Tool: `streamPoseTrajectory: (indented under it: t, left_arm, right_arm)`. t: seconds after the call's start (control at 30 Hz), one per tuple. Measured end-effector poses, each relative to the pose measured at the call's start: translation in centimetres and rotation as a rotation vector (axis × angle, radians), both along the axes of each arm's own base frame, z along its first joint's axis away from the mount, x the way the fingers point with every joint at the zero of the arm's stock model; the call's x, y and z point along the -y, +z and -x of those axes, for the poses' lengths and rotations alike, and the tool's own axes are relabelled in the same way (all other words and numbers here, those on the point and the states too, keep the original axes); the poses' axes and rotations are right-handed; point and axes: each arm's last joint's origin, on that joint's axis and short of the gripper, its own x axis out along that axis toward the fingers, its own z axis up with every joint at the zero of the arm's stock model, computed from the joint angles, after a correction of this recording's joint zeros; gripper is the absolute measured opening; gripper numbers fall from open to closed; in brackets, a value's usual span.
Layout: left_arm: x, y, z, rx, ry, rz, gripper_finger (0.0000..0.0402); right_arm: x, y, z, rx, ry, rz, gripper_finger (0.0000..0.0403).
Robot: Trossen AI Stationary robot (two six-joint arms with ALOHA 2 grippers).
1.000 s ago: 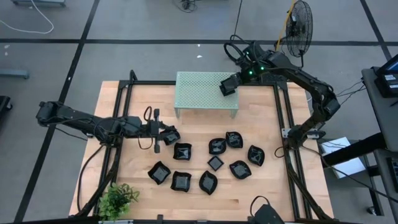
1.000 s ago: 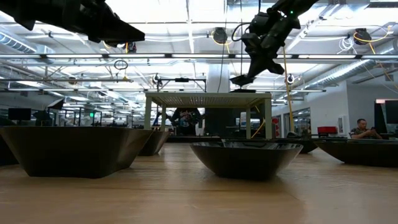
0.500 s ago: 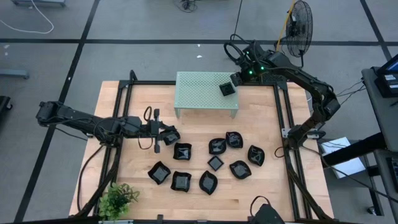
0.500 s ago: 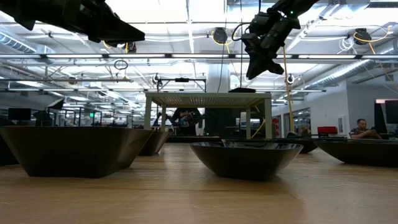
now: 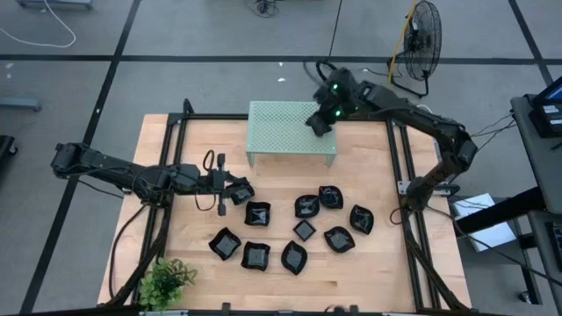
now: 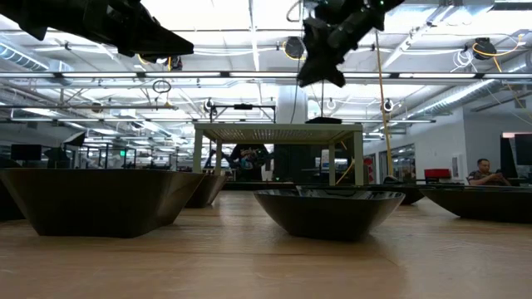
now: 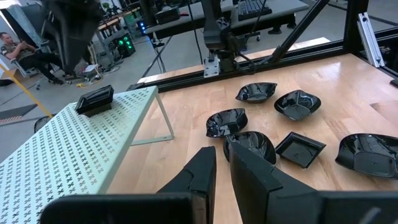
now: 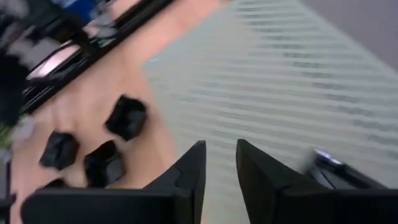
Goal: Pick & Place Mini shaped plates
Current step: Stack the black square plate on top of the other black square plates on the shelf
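Note:
Several small glossy black plates (image 5: 304, 231) sit on their bases on the wooden table. One more plate (image 7: 94, 99) rests on the right far part of the pale green perforated stand (image 5: 281, 132). It also shows as the low dark plate (image 6: 324, 121) on the stand top. My right gripper (image 6: 320, 73) hangs in the air above the stand, open by a narrow gap and empty; its fingertips (image 8: 219, 155) frame the stand top. My left gripper (image 5: 230, 185) hovers high over the table's left part, above a plate (image 5: 241, 192), shut and empty.
Black frame rails (image 5: 172, 167) run along the table's left and right sides. A small green plant (image 5: 167, 279) stands at the near left corner. A fan (image 5: 423, 31) stands on the floor beyond the far right corner. A seated person (image 6: 486, 172) shows far off in the room.
My right gripper had a black plate at the stand's right far part, let it go there, then rose and swung toward the table's left above the stand. The plate stays on the stand top. My left arm has kept still.

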Motion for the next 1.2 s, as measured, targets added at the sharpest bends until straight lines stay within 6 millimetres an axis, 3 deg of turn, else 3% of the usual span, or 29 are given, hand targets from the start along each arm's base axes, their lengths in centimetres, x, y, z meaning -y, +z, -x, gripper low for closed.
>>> streamPoseTrajectory:
  t: [0.2,0.37,0.5,0.6,0.7,0.8,0.93,1.2]
  left_arm:
    - [0.0,0.0,0.0,0.000,0.000,0.000,0.0051]
    - [0.0,0.0,0.0,0.000,0.000,0.000,0.0051]
    - [0.0,0.0,0.0,0.001,0.003,0.017,0.0051]
    - [0.0,0.0,0.0,0.004,0.007,0.036,0.0051]
    - [0.0,0.0,0.0,0.005,0.011,0.054,0.0051]
    - [0.0,0.0,0.0,0.007,0.015,0.074,0.0051]
    - [0.0,0.0,0.0,0.007,0.019,0.097,0.0051]
    - [0.0,-0.1,0.0,0.001,0.019,0.092,0.0051]
  right_arm:
    - [-6.3,0.0,-3.1,0.008,0.246,0.050,0.0090]
    - [-13.3,0.0,-4.8,-0.002,0.437,0.109,0.0091]
    - [-18.4,-0.6,-5.6,-0.049,0.479,0.191,0.0091]
    - [-21.2,-1.3,-5.2,-0.136,0.386,0.144,0.0091]
    - [-23.0,-2.3,-5.0,-0.220,0.237,0.037,0.0091]
    - [-24.4,-4.2,-4.3,-0.384,0.183,-0.020,0.0091]
    - [-25.8,-6.2,-4.9,-0.483,0.135,-0.059,0.0091]
    - [-26.4,-11.1,-6.3,-0.672,0.081,-0.057,0.0091]
